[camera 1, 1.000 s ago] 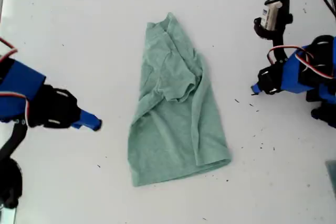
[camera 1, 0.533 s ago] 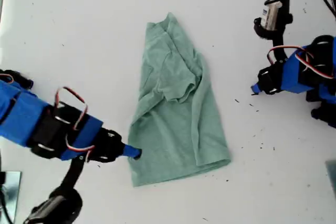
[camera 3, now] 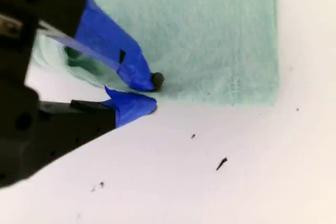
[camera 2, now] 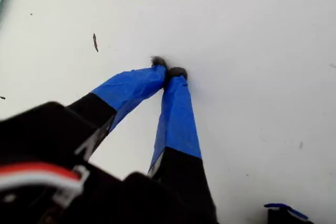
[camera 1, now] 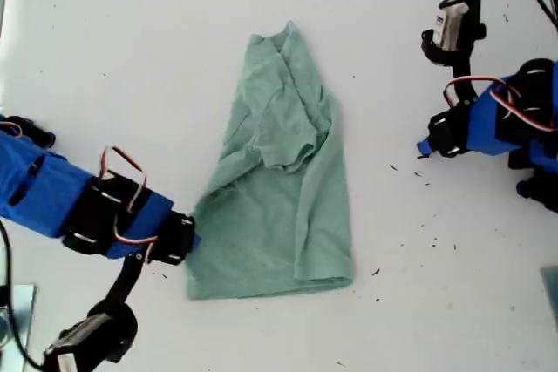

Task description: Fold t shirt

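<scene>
White bench carries t shirt, lying mid-bench, crumpled, long axis running away from camera in exterior view. My second pincer at hem corner, exterior view's left: tips parted, one on cloth, one on bench, nothing grasped. My first pincer clenched empty, well apart. Advice: slide lower tip under hem before pinching, take all layers.
</scene>
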Robot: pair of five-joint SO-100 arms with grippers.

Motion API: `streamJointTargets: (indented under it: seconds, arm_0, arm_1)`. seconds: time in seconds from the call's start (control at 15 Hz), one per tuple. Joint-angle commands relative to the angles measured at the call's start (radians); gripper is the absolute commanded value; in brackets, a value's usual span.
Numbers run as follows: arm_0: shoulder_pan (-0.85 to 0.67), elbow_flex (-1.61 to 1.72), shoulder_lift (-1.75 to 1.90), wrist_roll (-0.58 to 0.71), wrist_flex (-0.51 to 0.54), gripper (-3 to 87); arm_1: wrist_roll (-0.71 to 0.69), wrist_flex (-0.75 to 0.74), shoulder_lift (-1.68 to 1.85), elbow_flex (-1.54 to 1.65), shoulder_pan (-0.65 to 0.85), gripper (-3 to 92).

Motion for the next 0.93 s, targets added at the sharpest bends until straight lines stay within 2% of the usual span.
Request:
streamJointTargets:
  seconds: [0.0, 0.07, 0.27, 0.33, 0.4, 0.47, 0.53, 0.67, 0.73, 0.8, 0.87]
  arm_0:
    - [-0.083, -0.097, 0.285, 0.011, 0.265, -0.2]
    - [-0.11, -0.11, 0.359, 0.032, 0.308, -0.2]
    - [-0.146, -0.212, 0.29, 0.118, 0.298, -0.2]
    - [-0.149, -0.253, 0.202, 0.167, 0.227, -0.2]
    - [-0.141, -0.307, 0.12, 0.216, 0.101, -0.2]
    - [-0.137, -0.448, -0.021, 0.25, 0.057, -0.2]
    - [-0.133, -0.678, -0.215, 0.282, 0.063, -0.2]
    - [-0.15, -0.808, -0.468, 0.337, -0.072, -0.2]
    - [-0.164, -0.811, -0.557, 0.345, -0.11, 3.6]
    - [-0.175, -0.815, -0.632, 0.347, -0.129, 15.5]
    - [-0.179, -0.825, -0.683, 0.344, -0.121, 21.7]
  arm_1:
    - [0.012, -0.046, -0.002, 0.017, -0.008, 2.4]
    - [0.012, -0.046, 0.002, 0.02, -0.005, 2.4]
    - [0.026, -0.046, 0.003, 0.02, -0.011, 2.4]
    - [0.029, -0.046, 0.003, 0.021, -0.012, 2.4]
    - [0.029, -0.046, 0.003, 0.021, -0.012, 2.4]
    - [0.031, -0.046, 0.003, 0.021, -0.012, 2.4]
    - [0.032, -0.046, 0.003, 0.021, -0.012, 2.4]
    - [0.035, -0.046, 0.003, 0.023, -0.014, 2.4]
    - [0.04, -0.046, 0.003, 0.023, -0.018, 2.4]
    - [0.044, -0.046, 0.003, 0.023, -0.023, 2.4]
    - [0.048, -0.046, 0.003, 0.023, -0.025, 2.4]
